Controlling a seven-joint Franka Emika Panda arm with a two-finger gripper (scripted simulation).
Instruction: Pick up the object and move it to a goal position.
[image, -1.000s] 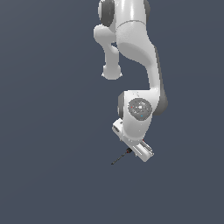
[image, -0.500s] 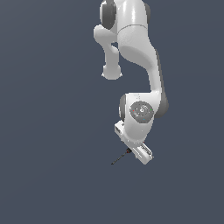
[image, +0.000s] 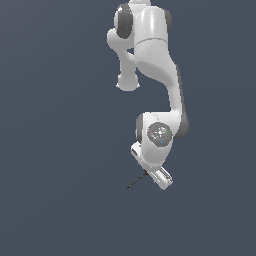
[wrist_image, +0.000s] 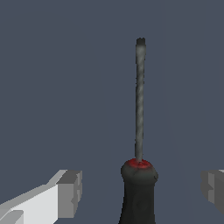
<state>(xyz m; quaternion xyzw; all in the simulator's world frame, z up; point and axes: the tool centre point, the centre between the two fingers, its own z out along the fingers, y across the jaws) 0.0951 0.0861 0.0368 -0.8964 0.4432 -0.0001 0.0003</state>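
The object is a small screwdriver (image: 136, 181) with a black handle, a red collar and a thin dark shaft, lying on the dark grey floor. In the wrist view its handle (wrist_image: 139, 190) sits between my two fingers, with the shaft pointing away from the hand. My white gripper (image: 151, 174) is low over the handle end and stands open. A clear gap shows between the handle and each of the grey fingertips (wrist_image: 71, 192), so neither pad touches it. The shaft sticks out from under the hand toward the exterior view's left.
The white arm (image: 155, 60) rises above the hand in the upper middle of the exterior view. A plain dark grey floor (image: 60, 150) lies all around, and no other object shows.
The wrist and hand have come down a little over the screwdriver. The screwdriver has stayed where it was.
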